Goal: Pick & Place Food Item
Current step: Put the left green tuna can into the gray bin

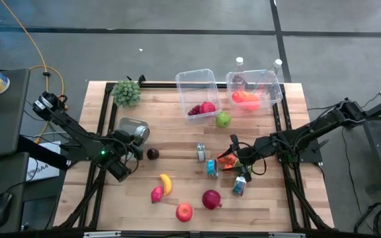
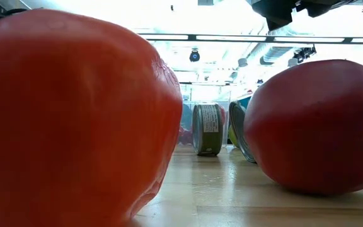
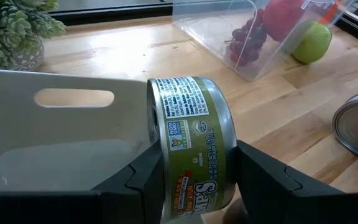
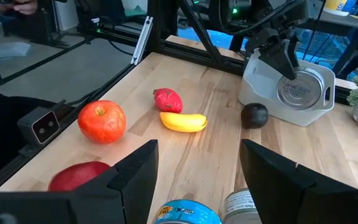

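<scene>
Green-labelled can (image 3: pixel 191 143) is sitting clamped between the two dark fingers of the left gripper (image 3: pixel 197 160), which are pressing on its sides. The gripper is holding it on its side, just over the open mouth of the white bin (image 3: pixel 73 134) at the left of the table. In the right wrist view the can's bright metal end is showing inside the bin's walls, so the carry is looking finished and the placing step is the one in hand. Whether the can is already touching the bin floor is not showing.

The next move, as I am judging it, is calling for a short lowering, then an opening of the fingers so the can is resting in the bin rather than rolling. After that the left arm needs a straight lift that is clearing the bin's rim.

The right gripper (image 4: pixel 197 168) is waiting over the middle-right of the table with its fingers spread wide and nothing between them. It is hovering above a blue-topped can (image 4: pixel 185 213) and a second can beside it. A banana (image 4: pixel 183 122), a red apple (image 4: pixel 102 121) and a dark plum (image 4: pixel 254 115) are lying loose on the wood, the plum just beside the bin
</scene>
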Available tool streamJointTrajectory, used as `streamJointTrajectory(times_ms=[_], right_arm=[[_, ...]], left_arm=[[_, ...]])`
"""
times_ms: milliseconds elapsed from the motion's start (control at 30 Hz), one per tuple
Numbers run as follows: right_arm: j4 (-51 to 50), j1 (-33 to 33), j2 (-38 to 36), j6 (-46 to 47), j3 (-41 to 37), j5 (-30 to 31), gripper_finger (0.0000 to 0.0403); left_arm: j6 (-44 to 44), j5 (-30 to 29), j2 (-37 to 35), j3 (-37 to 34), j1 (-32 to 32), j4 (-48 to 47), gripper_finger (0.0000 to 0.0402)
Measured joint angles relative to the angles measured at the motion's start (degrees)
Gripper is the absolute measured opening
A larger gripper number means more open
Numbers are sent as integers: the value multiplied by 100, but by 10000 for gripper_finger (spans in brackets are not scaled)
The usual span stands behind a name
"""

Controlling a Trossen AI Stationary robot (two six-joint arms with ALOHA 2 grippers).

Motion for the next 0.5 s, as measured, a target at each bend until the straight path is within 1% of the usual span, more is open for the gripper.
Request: streamJointTrajectory(times_ms=[133,500], right_arm=[[0,0,0,2,0,-2,215],[-1,0,0,33,0,-4,215]], left_arm=[[25,22,-79,0,-1,-4,158],[617,167,-518,-2,-7,-8,158]])
